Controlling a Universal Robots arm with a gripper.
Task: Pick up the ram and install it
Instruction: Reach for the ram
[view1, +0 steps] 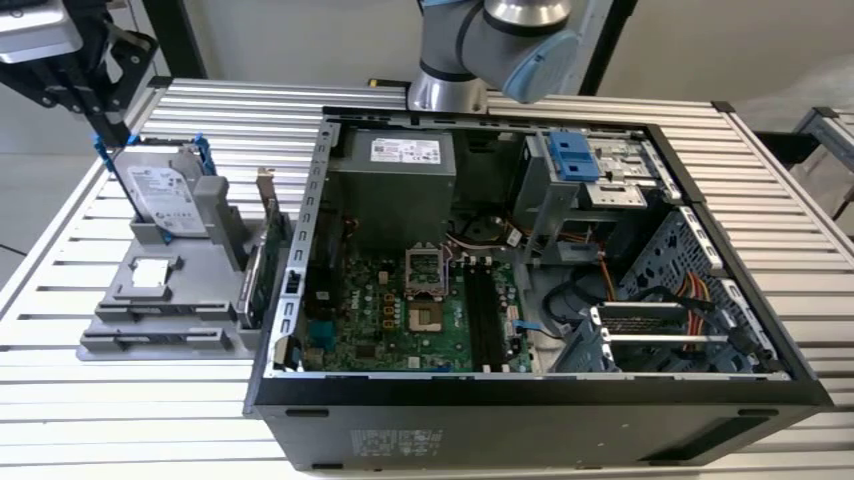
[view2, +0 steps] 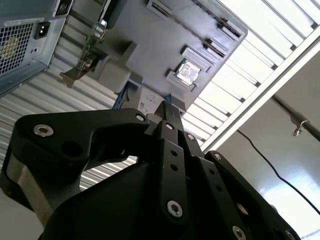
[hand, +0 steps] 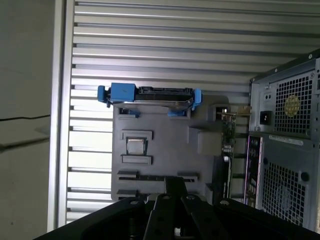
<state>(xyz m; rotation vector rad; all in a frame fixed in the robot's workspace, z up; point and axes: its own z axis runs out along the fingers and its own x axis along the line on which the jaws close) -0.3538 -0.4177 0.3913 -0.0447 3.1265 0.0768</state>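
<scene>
One black pincer (hand: 175, 184), ribbed metal table (hand: 150, 50)

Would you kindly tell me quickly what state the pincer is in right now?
Pincer: shut, fingertips together, with nothing held between them.

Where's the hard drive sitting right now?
The hard drive stands upright on the grey holder at the exterior view's left, outside the case, next to the chip.
</scene>
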